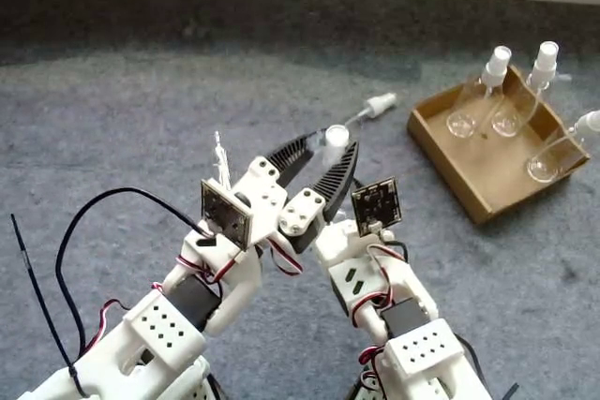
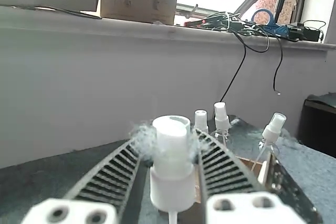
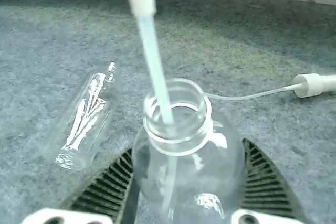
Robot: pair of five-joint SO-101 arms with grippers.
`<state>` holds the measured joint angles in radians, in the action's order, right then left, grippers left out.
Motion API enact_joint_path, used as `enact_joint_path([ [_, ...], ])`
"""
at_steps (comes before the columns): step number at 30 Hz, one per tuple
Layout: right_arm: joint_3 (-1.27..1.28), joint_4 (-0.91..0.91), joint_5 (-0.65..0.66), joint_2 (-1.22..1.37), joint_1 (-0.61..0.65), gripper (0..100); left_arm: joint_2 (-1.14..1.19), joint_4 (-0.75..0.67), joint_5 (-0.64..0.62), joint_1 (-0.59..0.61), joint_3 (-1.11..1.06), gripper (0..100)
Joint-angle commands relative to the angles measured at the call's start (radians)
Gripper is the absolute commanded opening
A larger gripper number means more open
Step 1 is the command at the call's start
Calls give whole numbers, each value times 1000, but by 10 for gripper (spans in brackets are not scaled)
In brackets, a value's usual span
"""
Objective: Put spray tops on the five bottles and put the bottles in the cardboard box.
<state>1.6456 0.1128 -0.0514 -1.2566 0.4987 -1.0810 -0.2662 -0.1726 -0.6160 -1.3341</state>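
My left gripper (image 1: 314,145) (image 2: 170,148) is shut on a white spray top (image 1: 336,135) (image 2: 170,161), held upright with its tube pointing down. Its tube (image 3: 155,51) reaches into the neck of a clear glass bottle (image 3: 186,166), and my right gripper (image 1: 330,180) (image 3: 186,153) is shut on that bottle just below. Another bare bottle (image 3: 86,119) (image 1: 222,158) lies on its side on the carpet beside the arms. A loose spray top (image 1: 380,105) (image 3: 315,83) lies beyond the grippers. To the right, the cardboard box (image 1: 450,161) (image 2: 268,169) holds three capped bottles (image 1: 525,91).
The grey carpet (image 1: 141,119) covers the table up to a pale wall at the back. Both arms crowd the front middle, with their cables (image 1: 66,250) looping at the front left. Open carpet lies to the left and between the grippers and the box.
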Motion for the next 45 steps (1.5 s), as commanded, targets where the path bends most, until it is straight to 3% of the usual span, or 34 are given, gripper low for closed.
enact_joint_path([
  [1, -10, -25, 11, 2, 2, 213, -13, 83, -12, 18, 99, 6],
  [7, -10, -30, 9, 2, -21, 213, -15, 175, -12, 25, 131, 6],
  [23, -22, -24, 15, 2, -97, 213, -15, 170, -12, 16, 108, 6],
  [45, -25, -22, 17, 1, -90, 213, -16, 178, -5, 28, 82, 6],
])
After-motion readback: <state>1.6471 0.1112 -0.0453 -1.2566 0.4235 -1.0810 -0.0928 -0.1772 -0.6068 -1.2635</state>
